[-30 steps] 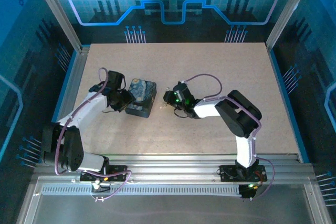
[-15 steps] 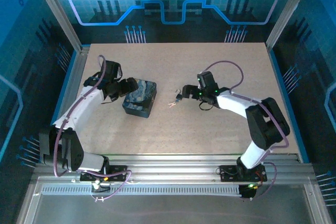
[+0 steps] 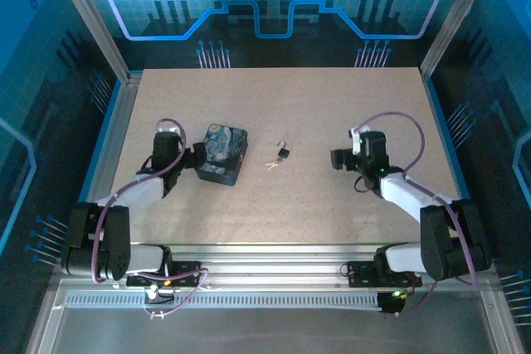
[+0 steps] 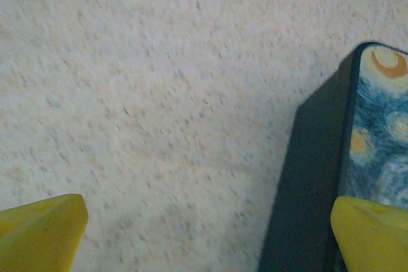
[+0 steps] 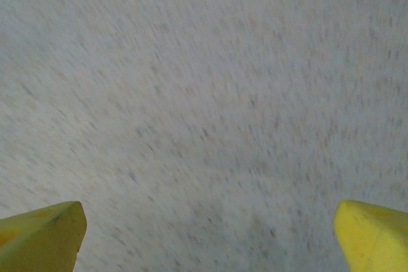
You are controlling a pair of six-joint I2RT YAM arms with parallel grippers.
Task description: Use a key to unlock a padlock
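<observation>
The tiny dark padlock (image 3: 284, 152) lies on the table just right of the patterned box, and the thin pale key (image 3: 271, 163) lies right beside it on its near-left. Neither gripper touches them. My left gripper (image 3: 194, 160) is at the box's left side, open; in the left wrist view its yellow fingertips (image 4: 42, 234) stand wide apart, bare table between them, the right one over the box edge. My right gripper (image 3: 338, 157) is well to the right of the padlock, open, with its fingertips (image 5: 39, 237) spread over bare table.
The dark blue box (image 3: 222, 153) with a yellow-blue swirl pattern sits left of centre; its dark side wall (image 4: 312, 176) fills the right of the left wrist view. Metal frame rails (image 3: 112, 130) border the table.
Both grippers have opened and drawn away from the middle. The right arm swung far to the right, leaving the padlock and key on the table. The left arm shifted a little to the left.
</observation>
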